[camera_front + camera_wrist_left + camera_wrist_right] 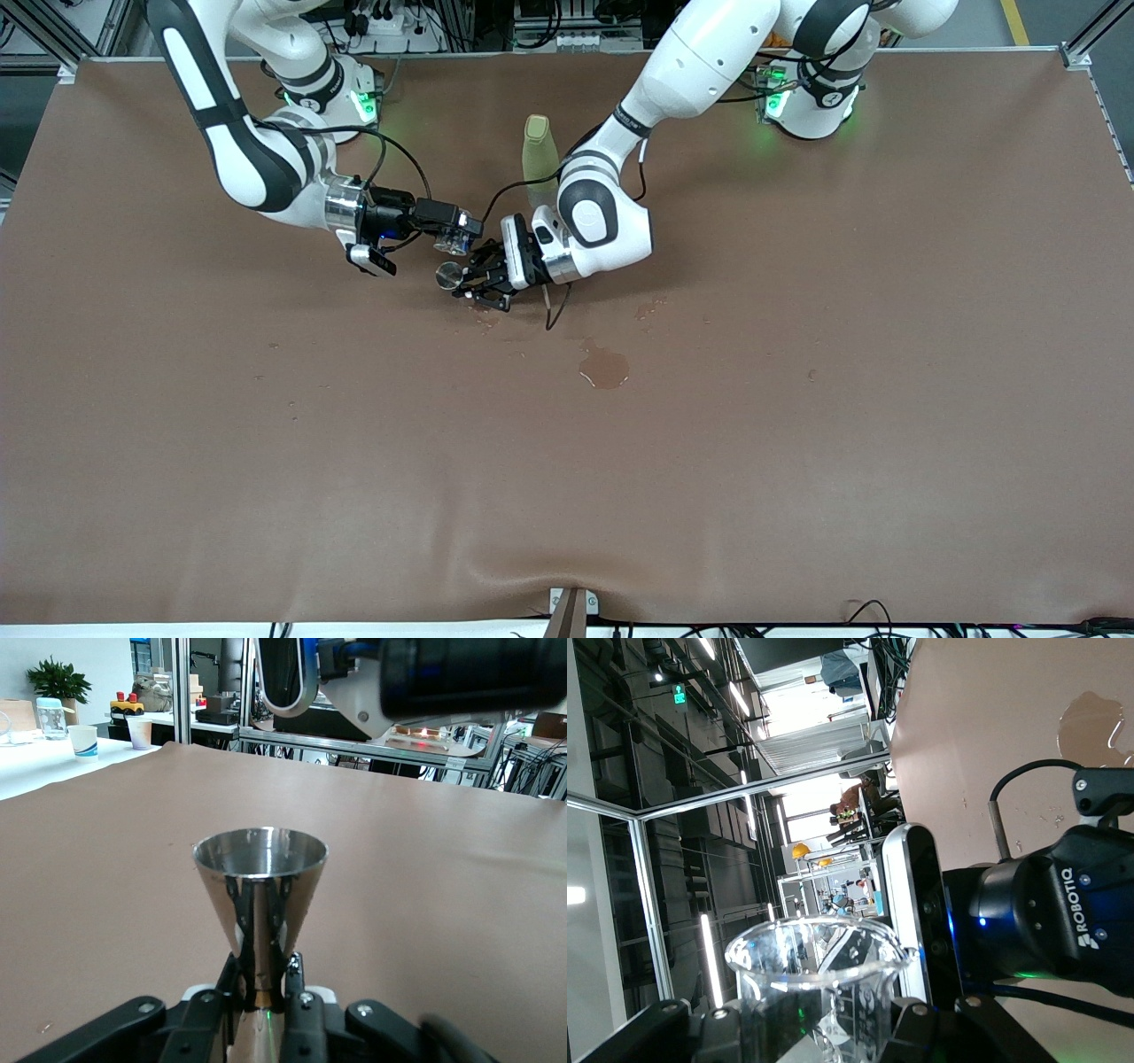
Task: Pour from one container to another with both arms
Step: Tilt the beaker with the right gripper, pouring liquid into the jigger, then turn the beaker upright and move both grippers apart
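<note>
My right gripper [454, 236] is shut on the tiny clear glass cup [457, 241] and holds it tipped, just above the silver jigger [448, 276]. In the right wrist view the cup [819, 979] fills the space between the fingers [664, 1028]; I cannot tell whether liquid is in it. My left gripper [464, 283] is shut on the jigger's narrow waist, low over the table. In the left wrist view the jigger [260, 890] stands upright, mouth open upward, with the gripper [265, 990] pinching its waist. The right arm's hand [461, 673] hangs above it.
A tall pale yellow-green bottle [538, 149] stands on the brown table [797, 443], close beside the left arm's forearm and farther from the front camera than the grippers. A wet puddle [604, 368] and small splashes [651, 308] lie nearer the front camera.
</note>
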Motion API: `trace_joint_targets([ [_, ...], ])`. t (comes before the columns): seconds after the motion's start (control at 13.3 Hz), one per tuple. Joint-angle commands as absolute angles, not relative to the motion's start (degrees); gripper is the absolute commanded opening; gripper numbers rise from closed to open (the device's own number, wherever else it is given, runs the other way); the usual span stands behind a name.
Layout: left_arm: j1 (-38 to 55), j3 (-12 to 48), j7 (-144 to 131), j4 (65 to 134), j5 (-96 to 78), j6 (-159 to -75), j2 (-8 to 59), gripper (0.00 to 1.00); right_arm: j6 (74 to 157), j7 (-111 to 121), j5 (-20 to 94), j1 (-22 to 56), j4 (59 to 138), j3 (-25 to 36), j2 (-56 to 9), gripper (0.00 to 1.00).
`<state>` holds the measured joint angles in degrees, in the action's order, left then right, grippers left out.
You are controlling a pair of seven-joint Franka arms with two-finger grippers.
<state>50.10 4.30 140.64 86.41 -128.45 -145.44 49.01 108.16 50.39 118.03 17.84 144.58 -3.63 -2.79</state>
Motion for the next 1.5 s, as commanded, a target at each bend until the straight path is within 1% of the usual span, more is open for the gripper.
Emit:
trace_joint_targets([
  [0.0, 50.19, 4.13, 142.29, 87.36, -130.78, -145.11, 48.08, 0.0, 108.72, 51.05, 119.36, 18.72, 144.76, -3.52, -1.41, 0.0],
  [0.38, 49.75, 4.13, 142.29, 89.11, -130.61, -145.2, 47.11, 0.0, 109.16, 78.6, 117.43, 18.55, 142.39, -3.43, -1.23, 0.0],
  [0.6, 48.0, 4.04, 142.03, 92.19, -129.73, -145.2, 43.7, 0.0, 108.81, 89.26, 114.19, 17.32, 141.25, -2.9, -0.97, 0.0],
  [0.75, 46.58, 4.04, 142.12, 95.78, -129.03, -145.02, 39.92, 0.0, 107.68, 95.86, 109.27, 14.25, 140.02, -2.64, -0.79, 0.0],
  [0.98, 43.34, 4.04, 142.21, 101.93, -124.73, -144.58, 34.38, 0.0, 101.98, 103.07, 103.65, 8.02, 138.7, -2.64, -0.97, 0.0],
  [1.13, 40.79, 4.04, 142.38, 105.89, -122.09, -143.79, 31.22, 0.0, 99.94, 107.99, 97.42, 3.54, 136.86, -2.64, -0.97, 0.0],
  [1.43, 35.87, 4.04, 142.73, 115.02, -119.27, -141.34, 24.62, 0.0, 90.63, 117.4, 84.76, -7.01, 130.97, -2.2, -2.28, 0.0],
])
